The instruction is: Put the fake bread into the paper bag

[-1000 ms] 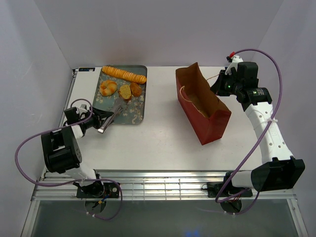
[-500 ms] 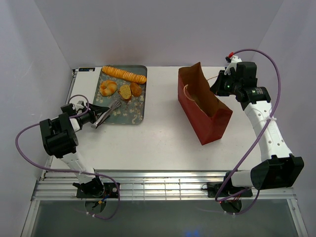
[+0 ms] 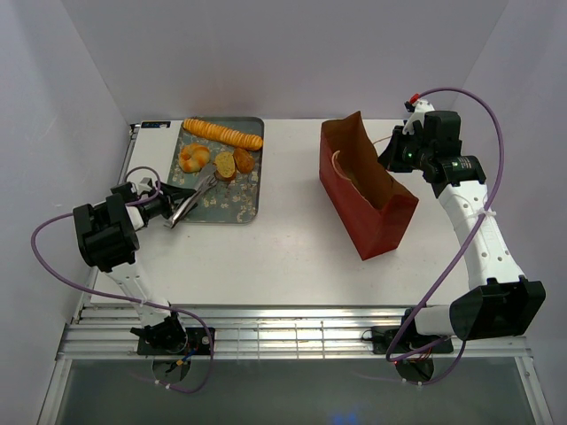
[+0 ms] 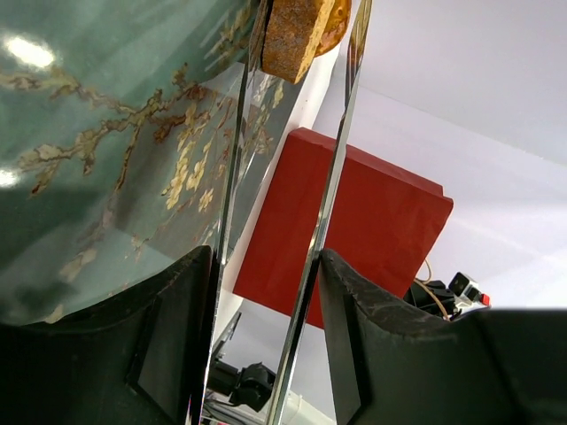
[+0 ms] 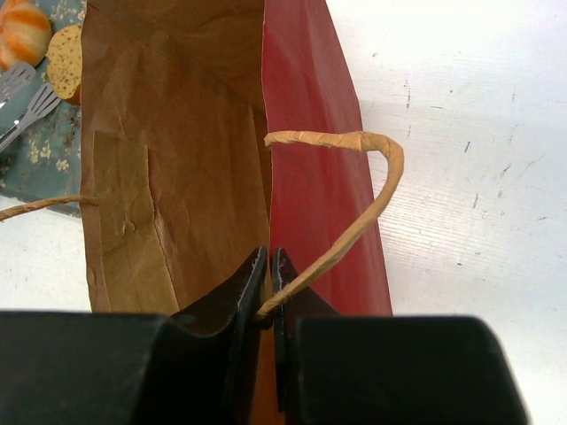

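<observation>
Right gripper [image 5: 269, 270] pinches paper bag [image 5: 168, 159] rim, steadying it; left gripper [image 4: 266, 266] grips metal tongs [image 4: 330, 186] straddling toast slice [image 4: 297, 31] ahead.

**Tray left, bag right**

On the white bench [image 3: 283, 257], the grey floral rectangular tray [image 3: 241, 202] lies at the far left. The long ridged golden toy baguette [image 3: 222, 134] lies along the tray's far edge. The round knotted toy bun [image 3: 193, 158] and two toast-like toy slices [image 3: 232, 163] sit in front of the baguette. The metal tongs [image 3: 197, 197] lie near-left on the tray, handle end between the left jaws. The tall red paper bag [image 3: 376, 226] stands well to the right, its right rim between the right jaws.
</observation>
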Available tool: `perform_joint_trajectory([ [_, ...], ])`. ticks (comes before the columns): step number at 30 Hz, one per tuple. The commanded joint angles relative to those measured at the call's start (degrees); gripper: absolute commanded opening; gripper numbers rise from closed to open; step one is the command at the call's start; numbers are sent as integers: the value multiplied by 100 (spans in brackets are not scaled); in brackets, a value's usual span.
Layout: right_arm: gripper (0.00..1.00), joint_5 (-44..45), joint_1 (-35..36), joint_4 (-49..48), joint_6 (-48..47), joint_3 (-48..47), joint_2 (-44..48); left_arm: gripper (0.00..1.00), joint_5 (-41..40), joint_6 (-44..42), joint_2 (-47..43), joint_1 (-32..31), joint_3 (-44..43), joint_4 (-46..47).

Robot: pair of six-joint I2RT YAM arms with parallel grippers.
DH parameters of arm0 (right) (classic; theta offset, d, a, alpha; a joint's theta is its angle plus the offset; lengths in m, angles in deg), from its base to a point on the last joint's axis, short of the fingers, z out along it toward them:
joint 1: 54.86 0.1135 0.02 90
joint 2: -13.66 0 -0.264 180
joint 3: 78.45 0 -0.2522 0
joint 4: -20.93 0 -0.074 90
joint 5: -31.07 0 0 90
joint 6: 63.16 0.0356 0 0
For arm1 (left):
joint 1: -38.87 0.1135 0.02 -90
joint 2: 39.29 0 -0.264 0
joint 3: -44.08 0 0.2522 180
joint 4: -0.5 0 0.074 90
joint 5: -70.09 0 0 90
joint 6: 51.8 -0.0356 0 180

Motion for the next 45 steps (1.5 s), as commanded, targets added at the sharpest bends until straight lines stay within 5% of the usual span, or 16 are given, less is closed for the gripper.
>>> perform_joint_trajectory([
  [1,13,83,16,-161,-58,-222,0,61,71,-59,-39,0,-204,98],
  [14,13,92,16,-258,-58,-169,-26,59,-34,-67,287,-510,-608,98],
  [24,13,127,7,-223,-102,-186,0,32,-61,-50,182,-562,-520,98],
  [36,13,92,16,-179,-32,-169,0,20,211,152,-1637,-624,-309,54],
  [45,12,171,16,-56,-5,-406,-26,20,45,118,-2753,-1967,-836,-130],
])
